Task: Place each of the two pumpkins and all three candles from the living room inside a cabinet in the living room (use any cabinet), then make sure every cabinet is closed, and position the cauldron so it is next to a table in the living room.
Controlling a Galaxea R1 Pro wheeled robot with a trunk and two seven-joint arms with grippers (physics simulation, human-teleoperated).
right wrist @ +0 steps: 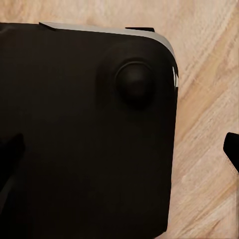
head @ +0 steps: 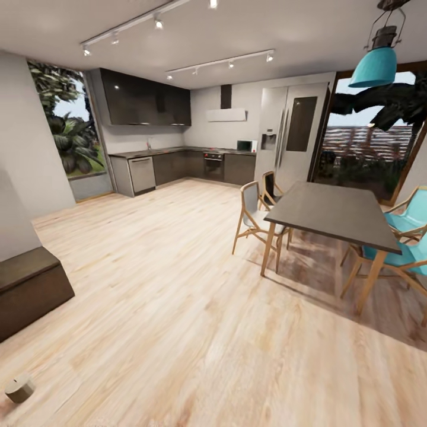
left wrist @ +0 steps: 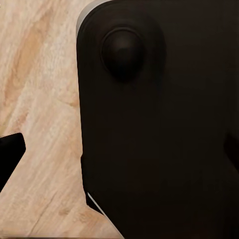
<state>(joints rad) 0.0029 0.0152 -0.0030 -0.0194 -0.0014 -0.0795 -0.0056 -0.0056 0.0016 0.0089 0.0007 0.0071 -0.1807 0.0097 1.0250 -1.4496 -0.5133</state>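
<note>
- Head view: a wide pale wooden plank floor (head: 172,284) runs back to a dark grey kitchen with glossy upper cupboards (head: 145,98) and a tall steel double-door fridge (head: 290,133).
- At the right stands a dark rectangular dining table with pale wooden legs (head: 332,213). Teal-seated wooden chairs (head: 409,234) are along its right side, and pale grey-seated wooden chairs (head: 252,216) are on its left side.
- A teal metal pendant lamp (head: 375,62) hangs above that table.
- At the left edge, a low dark brown wooden cabinet (head: 29,287) sits against a grey wall, with no drawer seen pulled out from this angle.
- Near the bottom left corner a short, thick cylinder, tan-looking in this light (head: 19,388), stands upright on the floor, well apart from the cabinet; it may be one of the candles, though I cannot tell for sure.
- Left wrist view: a broad black rounded panel of the robot with a round knob (left wrist: 149,124) sits over the floor. A dark fingertip (left wrist: 10,154) shows at the edge, and I cannot tell how far the left pincer is open or whether it holds anything.
- Right wrist view: a matching black rounded robot panel with a knob (right wrist: 84,134), with a dark fingertip (right wrist: 231,149) at the edge. The right pincer's opening and hold cannot be judged.
</note>
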